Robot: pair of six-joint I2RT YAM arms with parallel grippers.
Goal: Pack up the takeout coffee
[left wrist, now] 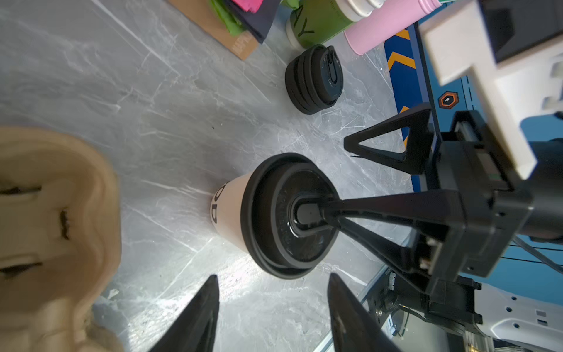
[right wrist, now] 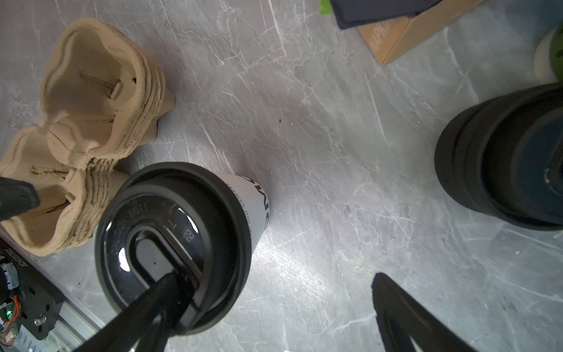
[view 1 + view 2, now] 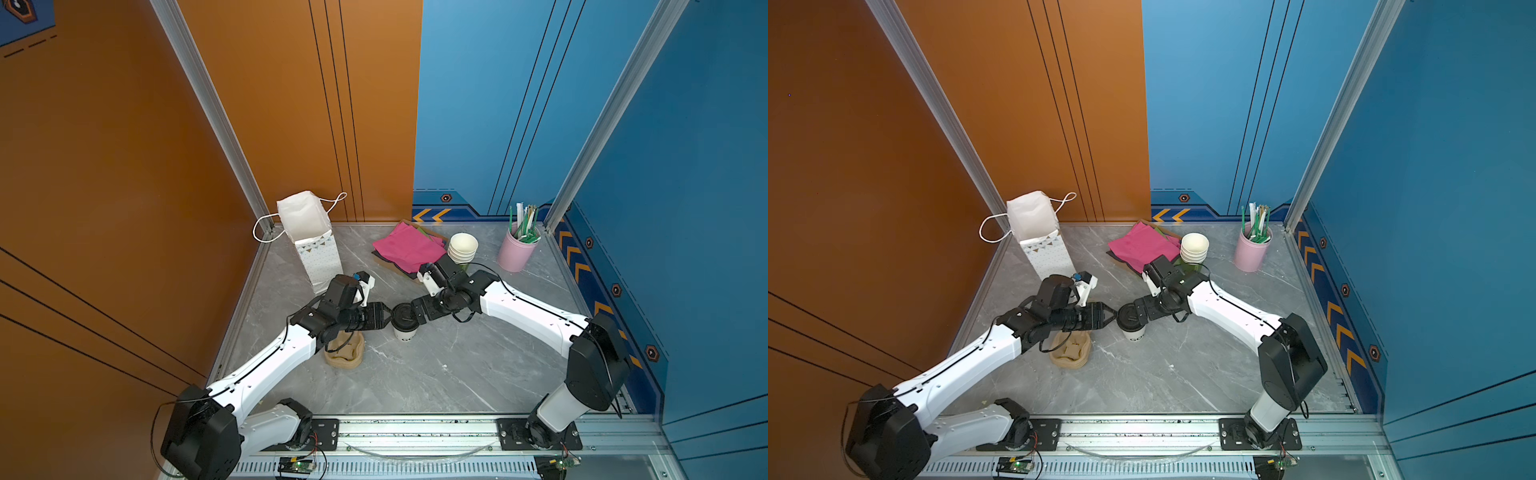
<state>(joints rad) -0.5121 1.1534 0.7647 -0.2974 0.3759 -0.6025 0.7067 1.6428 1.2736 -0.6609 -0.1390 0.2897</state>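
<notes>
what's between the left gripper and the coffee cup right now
Nothing visible. The left gripper has its open jaws facing the takeout coffee, with only bare table between them. One finger of the right gripper sits on the black lid from the opposite side, outside that gap.

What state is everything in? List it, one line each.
takeout coffee: upright, lidded, not gripped.
right pincer: open, one finger resting on the coffee's top.
left pincer: open at the coffee's side, gripping nothing.
paper bag: upright, mouth open.
cup stack: upright, lidless.
lid stack: stacked, untouched.
cup carriers: stacked, empty.
straw holder: upright, stocked.
</notes>
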